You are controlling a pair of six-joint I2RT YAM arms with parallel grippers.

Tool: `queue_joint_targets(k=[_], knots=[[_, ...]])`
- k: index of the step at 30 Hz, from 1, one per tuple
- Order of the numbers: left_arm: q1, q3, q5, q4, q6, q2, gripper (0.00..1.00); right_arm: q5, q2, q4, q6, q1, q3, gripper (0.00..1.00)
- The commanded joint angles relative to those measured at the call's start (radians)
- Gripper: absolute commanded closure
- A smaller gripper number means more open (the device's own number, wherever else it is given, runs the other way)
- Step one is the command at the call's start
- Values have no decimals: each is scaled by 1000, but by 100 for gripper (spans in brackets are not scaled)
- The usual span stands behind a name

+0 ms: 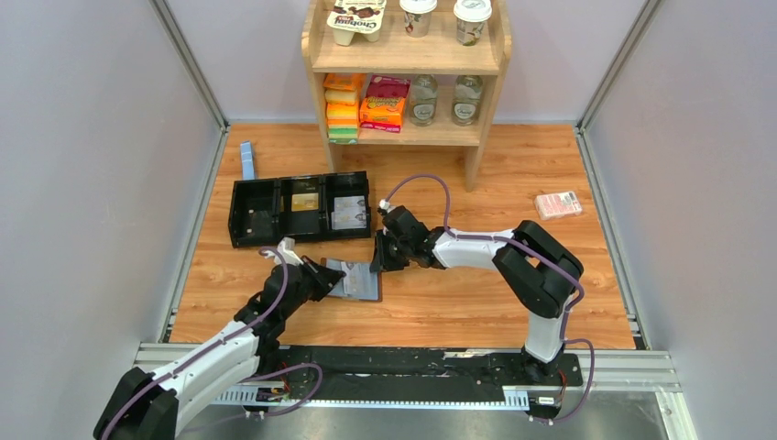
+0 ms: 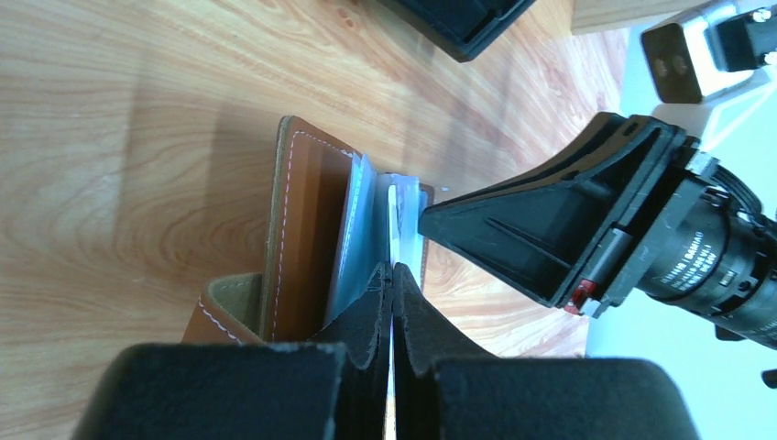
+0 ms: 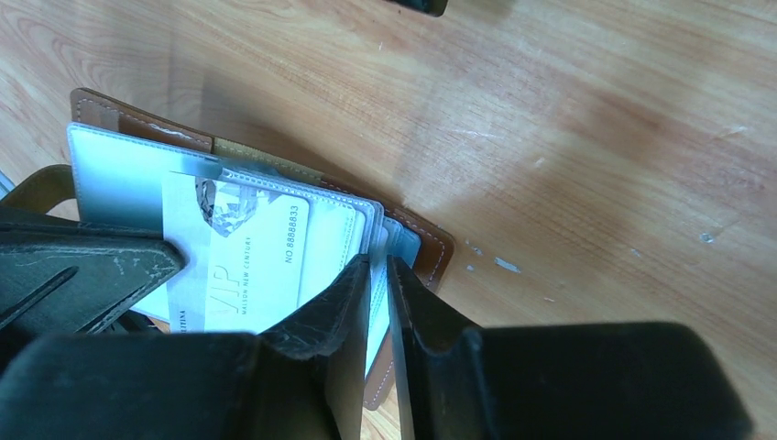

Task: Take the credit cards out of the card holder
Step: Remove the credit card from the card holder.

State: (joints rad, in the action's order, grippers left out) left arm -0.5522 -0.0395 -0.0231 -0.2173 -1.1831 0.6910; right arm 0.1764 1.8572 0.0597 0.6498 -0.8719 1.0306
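Observation:
The card holder [image 1: 359,282] lies open on the wooden table, brown leather outside [image 2: 307,211], grey-blue pockets inside [image 3: 119,174]. A pale credit card [image 3: 257,266] printed "VIP" sticks partly out of a pocket; in the left wrist view its thin white edge [image 2: 394,209] runs into the jaws. My left gripper [image 1: 328,273] [image 2: 394,270] is at the holder's left side, shut on that card's edge. My right gripper [image 1: 377,257] [image 3: 377,261] is at the holder's far right edge, shut on a stitched pocket leaf. The left gripper's fingers [image 3: 82,261] cover the holder's left part.
A long black compartmented tray [image 1: 275,206] sits just beyond the holder, with flat cards in two compartments. A narrow blue strip [image 1: 246,160] lies far left, a pink-red packet [image 1: 558,204] far right. A wooden shelf [image 1: 408,55] of groceries stands at the back.

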Motion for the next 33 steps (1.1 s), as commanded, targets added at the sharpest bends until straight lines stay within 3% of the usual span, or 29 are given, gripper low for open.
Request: queue_joint_targets(k=[1,7,12,20,29,32,33], knots=[[0,78,-26,32,-19,14,100,-61,13,117,-35,1,-9,79],[0,46,-31,79,17,54,100,-49,-70,137,-41,1,37,76],[0,46,-32,87,27,54,100,38,-99,57,-35,-7,54,73],[0,46,-24,78,37,62,100,185,-32,-50,-10,-21,75,74],[0,46,-23,76,31,51,100,177,80,-23,-10,-19,39,76],[0,46,-23,78,25,45,92,164,85,-17,-3,-13,2,78],[0,46,-23,78,23,44,84,161,83,-20,-3,-12,-9,78]])
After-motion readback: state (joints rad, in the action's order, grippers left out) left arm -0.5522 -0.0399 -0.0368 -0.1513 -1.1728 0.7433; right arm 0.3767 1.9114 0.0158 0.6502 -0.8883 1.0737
